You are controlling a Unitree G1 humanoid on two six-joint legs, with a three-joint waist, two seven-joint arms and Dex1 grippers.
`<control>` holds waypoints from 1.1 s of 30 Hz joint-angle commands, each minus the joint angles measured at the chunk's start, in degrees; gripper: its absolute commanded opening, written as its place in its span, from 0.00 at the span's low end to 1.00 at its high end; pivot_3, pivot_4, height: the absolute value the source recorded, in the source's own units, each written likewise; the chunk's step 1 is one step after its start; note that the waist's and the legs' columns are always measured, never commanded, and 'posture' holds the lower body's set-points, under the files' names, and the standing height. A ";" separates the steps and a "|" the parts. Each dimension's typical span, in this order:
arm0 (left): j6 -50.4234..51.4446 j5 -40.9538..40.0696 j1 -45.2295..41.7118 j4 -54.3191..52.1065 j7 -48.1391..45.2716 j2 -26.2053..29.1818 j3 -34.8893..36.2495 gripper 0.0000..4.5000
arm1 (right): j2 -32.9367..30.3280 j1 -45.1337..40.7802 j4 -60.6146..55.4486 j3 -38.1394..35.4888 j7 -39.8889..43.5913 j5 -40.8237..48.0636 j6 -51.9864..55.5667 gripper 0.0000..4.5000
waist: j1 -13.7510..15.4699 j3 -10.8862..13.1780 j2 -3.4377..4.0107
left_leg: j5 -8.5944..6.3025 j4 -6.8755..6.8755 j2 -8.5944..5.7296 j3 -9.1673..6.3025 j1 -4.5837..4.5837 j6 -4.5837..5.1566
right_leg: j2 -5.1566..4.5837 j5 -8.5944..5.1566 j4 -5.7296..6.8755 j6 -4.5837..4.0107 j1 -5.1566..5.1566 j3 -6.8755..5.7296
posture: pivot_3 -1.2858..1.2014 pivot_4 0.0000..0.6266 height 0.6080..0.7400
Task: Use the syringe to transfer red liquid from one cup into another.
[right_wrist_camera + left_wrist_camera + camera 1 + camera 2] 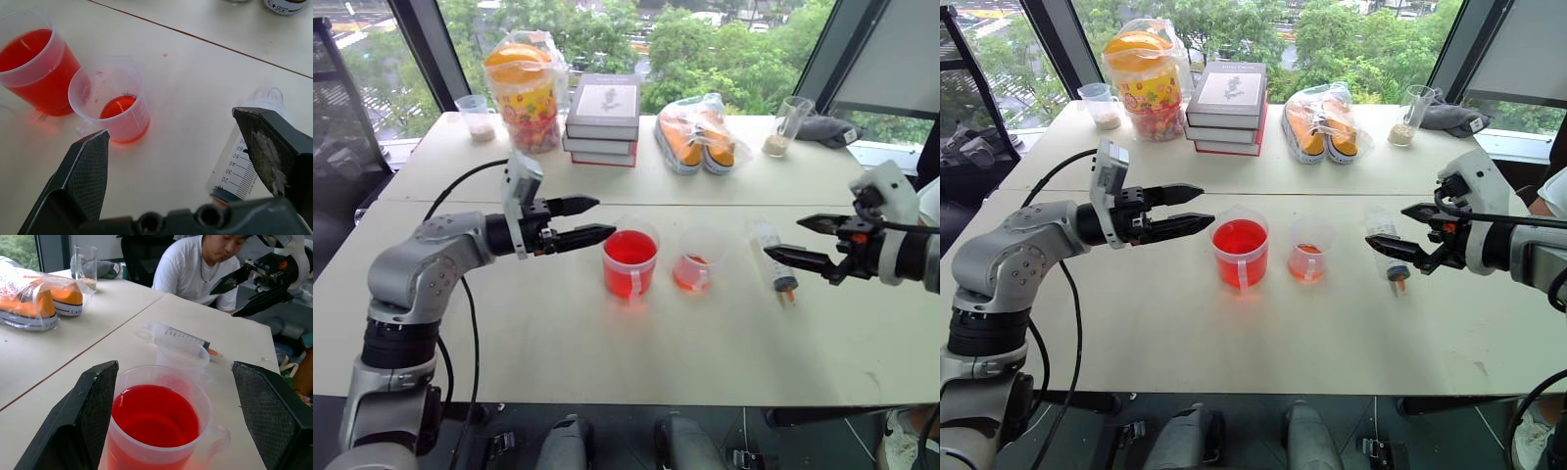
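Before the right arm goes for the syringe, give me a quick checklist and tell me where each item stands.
1. Right gripper open: ok, jaws wide apart.
2. Syringe free to grasp: ok, lying flat on the table, touched by neither gripper.
3. Left gripper open, holding nothing: ok, hovering beside the larger cup.
4. Larger cup has red liquid: ok, well filled.
5. Smaller cup upright with room: ok, only a little liquid low down.
6. Plunger position: pushed nearly all the way in.
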 commanded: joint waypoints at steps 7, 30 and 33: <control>-1.41 -0.60 -3.30 0.31 0.67 -0.92 0.87 0.85 | -2.64 -0.55 -0.16 -0.69 -0.62 0.97 -1.04 0.98 | -0.08 0.00 0.00 | 0.00 0.00 0.00 0.00 0.00 0.00 | 0.00 0.00 -0.02 0.01 0.00 0.01 | 0.52 0.24 1.00; -4.13 1.82 -3.60 2.47 -0.03 -2.22 -0.96 0.85 | -6.58 -6.50 10.89 8.03 -1.63 -2.20 -2.97 0.98 | -0.07 0.00 0.00 | 0.00 0.00 0.00 0.01 0.01 0.00 | 0.00 -0.02 0.00 -0.03 -0.01 0.02 | 0.52 0.24 1.00; -4.47 1.78 -4.09 2.63 0.12 -3.17 -1.39 0.85 | -7.14 -12.53 18.10 13.18 -2.12 -4.10 -0.23 0.98 | -0.06 0.00 0.00 | 0.00 0.01 0.00 0.03 0.00 0.00 | -0.02 -0.04 -0.01 -0.08 -0.01 0.02 | 0.52 0.24 1.00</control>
